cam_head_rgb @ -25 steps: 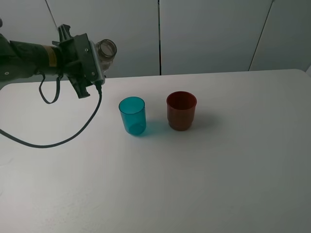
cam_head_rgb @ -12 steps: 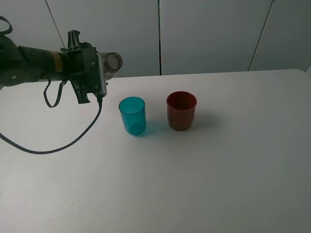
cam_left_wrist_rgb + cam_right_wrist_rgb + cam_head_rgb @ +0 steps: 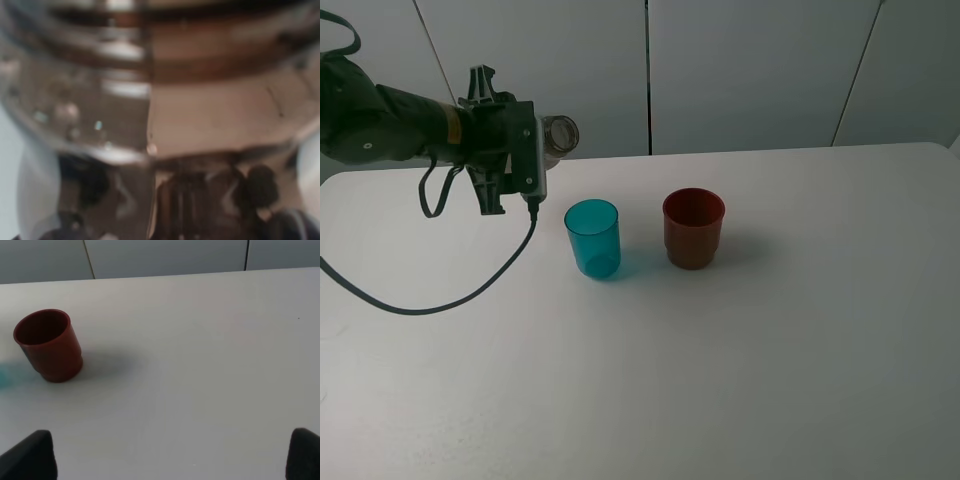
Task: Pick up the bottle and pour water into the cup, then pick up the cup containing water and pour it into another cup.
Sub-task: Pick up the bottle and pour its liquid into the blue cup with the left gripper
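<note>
The near part of the table (image 3: 720, 400) is bare apart from a black cable (image 3: 450, 300) that droops onto it from the left arm. A little further back the two cups stand upright side by side, near each other but not touching: the blue cup (image 3: 592, 238) on the left and the red cup (image 3: 693, 228) on the right. No water can be made out in either, though the blue one is see-through enough that a small amount would be hard to spot. The right gripper (image 3: 167, 460) shows only in its own view, its two dark fingertips spread wide with nothing between them, well apart from the red cup. Furthest back, in front of the wall (image 3: 750, 70), the left gripper (image 3: 532, 150) is clamped tight on the bottle (image 3: 558, 135). It holds the bottle off the table, tipped almost level, with the open mouth facing the cups. The mouth sits behind and to the left of the blue cup, not yet over its rim, and no stream is coming out. So the pick-up looks done and the first pour is about to start. Left to do are filling the blue cup, putting the bottle down, then lifting the blue cup and emptying it into the red one
</note>
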Tool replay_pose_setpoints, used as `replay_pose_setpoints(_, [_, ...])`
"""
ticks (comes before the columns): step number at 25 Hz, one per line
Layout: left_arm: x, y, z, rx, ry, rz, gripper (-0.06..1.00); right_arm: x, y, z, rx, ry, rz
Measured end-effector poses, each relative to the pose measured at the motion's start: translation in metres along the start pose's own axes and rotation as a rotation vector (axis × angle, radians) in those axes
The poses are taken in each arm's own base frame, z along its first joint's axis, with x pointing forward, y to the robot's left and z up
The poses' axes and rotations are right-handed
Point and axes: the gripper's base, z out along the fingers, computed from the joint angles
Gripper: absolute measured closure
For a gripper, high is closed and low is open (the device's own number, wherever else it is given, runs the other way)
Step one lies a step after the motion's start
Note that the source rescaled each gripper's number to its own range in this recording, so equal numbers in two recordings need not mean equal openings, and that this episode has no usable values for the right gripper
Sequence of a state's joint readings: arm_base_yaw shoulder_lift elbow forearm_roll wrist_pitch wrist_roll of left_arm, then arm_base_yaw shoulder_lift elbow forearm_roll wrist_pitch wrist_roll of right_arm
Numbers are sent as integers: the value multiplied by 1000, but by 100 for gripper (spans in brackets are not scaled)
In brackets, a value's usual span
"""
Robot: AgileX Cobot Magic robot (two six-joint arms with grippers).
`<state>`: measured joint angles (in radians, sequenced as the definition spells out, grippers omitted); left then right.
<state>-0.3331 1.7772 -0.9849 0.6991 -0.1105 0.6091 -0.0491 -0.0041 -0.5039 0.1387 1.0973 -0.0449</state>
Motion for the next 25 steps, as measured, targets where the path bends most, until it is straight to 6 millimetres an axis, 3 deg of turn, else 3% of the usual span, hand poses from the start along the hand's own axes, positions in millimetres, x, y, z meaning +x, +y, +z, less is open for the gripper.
replay_pose_setpoints(18, [-6,-11,0,117,114,136,94,0,0,0,0,0,0])
replay_pose_setpoints(25, [-16,-4,-1,114,125,165,94,0,0,0,0,0,0])
